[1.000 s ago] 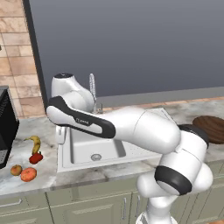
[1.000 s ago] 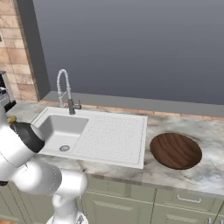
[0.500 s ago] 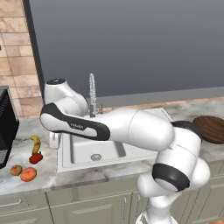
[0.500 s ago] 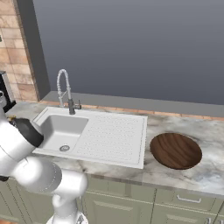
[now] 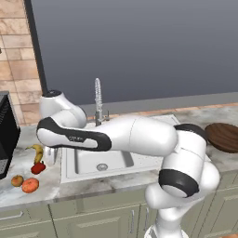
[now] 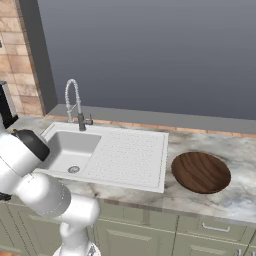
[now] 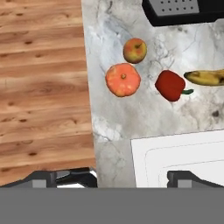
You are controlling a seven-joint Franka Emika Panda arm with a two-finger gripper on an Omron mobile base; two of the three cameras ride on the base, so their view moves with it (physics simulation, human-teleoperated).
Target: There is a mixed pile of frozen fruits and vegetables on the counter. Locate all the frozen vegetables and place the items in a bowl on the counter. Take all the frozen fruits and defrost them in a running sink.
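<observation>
The mixed pile lies on the counter (image 7: 131, 118) left of the sink (image 5: 97, 160). In the hand view I see the round orange-red tomato (image 7: 123, 79), the smaller orange-yellow fruit (image 7: 134, 50), the red pepper (image 7: 170, 85) and the banana (image 7: 205, 77). From the left base, the banana (image 5: 37, 151), pepper (image 5: 38, 167), tomato (image 5: 30, 185) and small fruit (image 5: 17, 180) sit together. My gripper (image 5: 51, 157) hangs open above the counter, just right of the banana, with nothing between its fingertips (image 7: 61, 178). The wooden bowl (image 6: 201, 171) stands empty right of the sink (image 6: 75, 150).
A black appliance (image 5: 7, 135) stands on the counter just left of the pile, and also appears as the black appliance (image 7: 183, 11) past the fruit. The chrome faucet (image 5: 98, 100) rises behind the basin. Wooden floor (image 7: 43, 87) lies beyond the counter edge. My arm spans over the sink.
The arm has swung further left and lower, bringing the hand from above the sink's left side to beside the pile. The gripper has stayed open. Produce and bowl have not moved.
</observation>
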